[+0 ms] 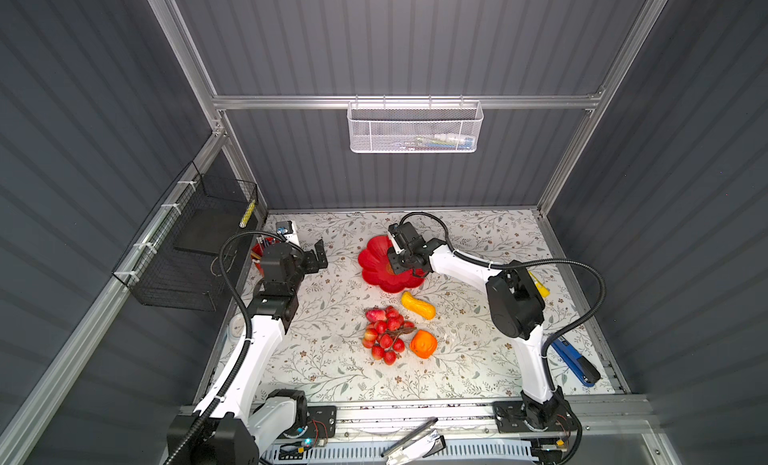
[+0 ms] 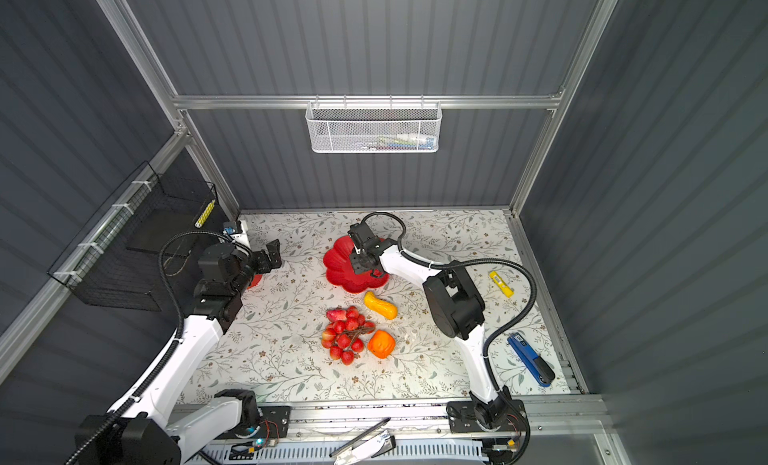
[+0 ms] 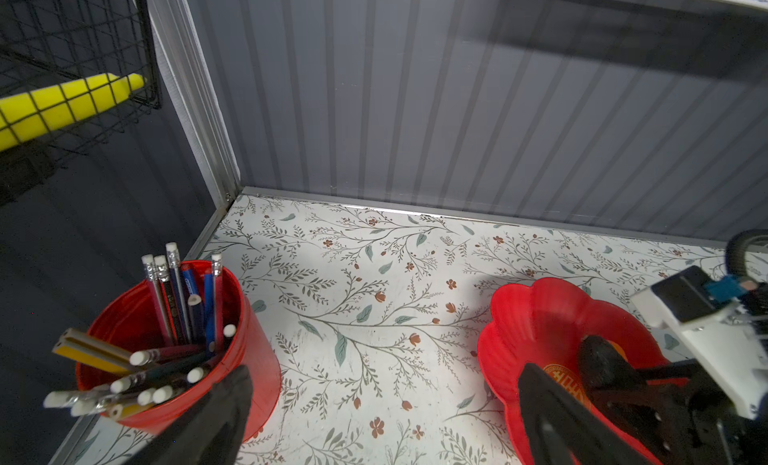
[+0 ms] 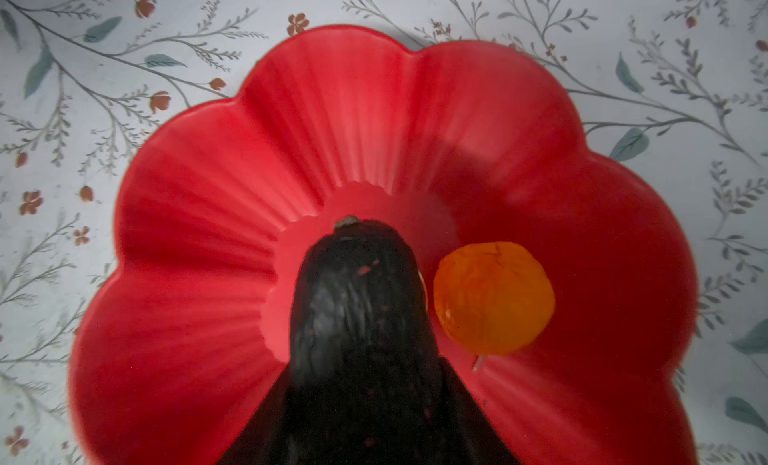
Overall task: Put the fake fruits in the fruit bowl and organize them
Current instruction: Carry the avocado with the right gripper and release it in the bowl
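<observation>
Dark avocado point(image 4: 361, 317) fills the right wrist view, pinched in the right gripper point(image 1: 401, 262). The jaws are drawn in close against its sides, and its stem end points at the centre of the fruit bowl point(image 4: 353, 109). Just beside it in the dish sits the small orange point(image 4: 494, 298). Whether the avocado is down on the bowl's floor yet is hard to call from this angle.

Over by the pencil cup point(image 3: 166, 346), the left gripper point(image 1: 316, 255) hangs spread wide, holding nothing. Out on the table point(image 1: 332, 359) wait the bunch of red berries point(image 1: 386, 336), the strawberry point(image 1: 376, 315), the yellow squash-like fruit point(image 1: 417, 305) and the orange pepper-like fruit point(image 1: 424, 343).

Now the danger. Let go too high and the avocado may roll on that glossy slope and knock the orange toward the scalloped rim. Press too low and the fingers could shove the dish itself. Crowd the middle and that big berry bunch may find no room.
</observation>
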